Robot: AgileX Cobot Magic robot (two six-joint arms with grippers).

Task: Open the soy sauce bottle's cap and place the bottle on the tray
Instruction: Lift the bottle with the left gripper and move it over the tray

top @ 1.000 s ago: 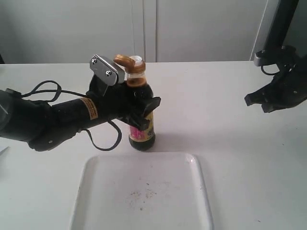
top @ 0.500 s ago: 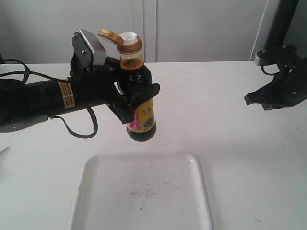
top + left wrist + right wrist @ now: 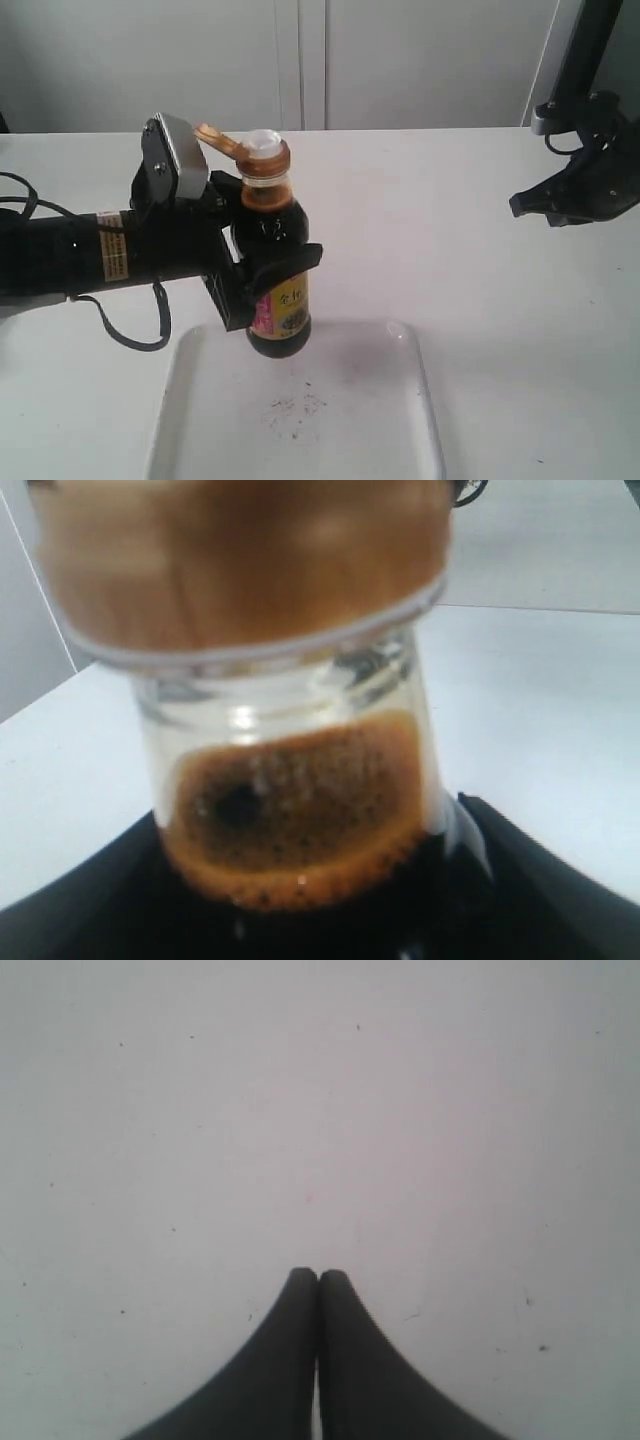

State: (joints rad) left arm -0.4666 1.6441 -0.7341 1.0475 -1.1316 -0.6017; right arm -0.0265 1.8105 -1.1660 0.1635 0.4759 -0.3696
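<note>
The soy sauce bottle (image 3: 274, 290) hangs upright in the air, its base just above the far edge of the white tray (image 3: 350, 420). My left gripper (image 3: 262, 265) is shut on the bottle's dark body. The amber cap (image 3: 213, 137) is flipped open to the left, baring the white spout (image 3: 263, 144). In the left wrist view the bottle's neck (image 3: 300, 780) and orange collar (image 3: 240, 560) fill the picture. My right gripper (image 3: 532, 208) hovers at the far right, shut on nothing, its fingertips (image 3: 319, 1276) pressed together above bare table.
A dark stand (image 3: 580, 60) rises at the back right behind my right arm. A black cable (image 3: 130, 335) loops below my left arm. White table surrounds the tray.
My left gripper lifted the bottle off the table, then carried it toward the near side, over the tray's far edge. The right arm has stayed still.
</note>
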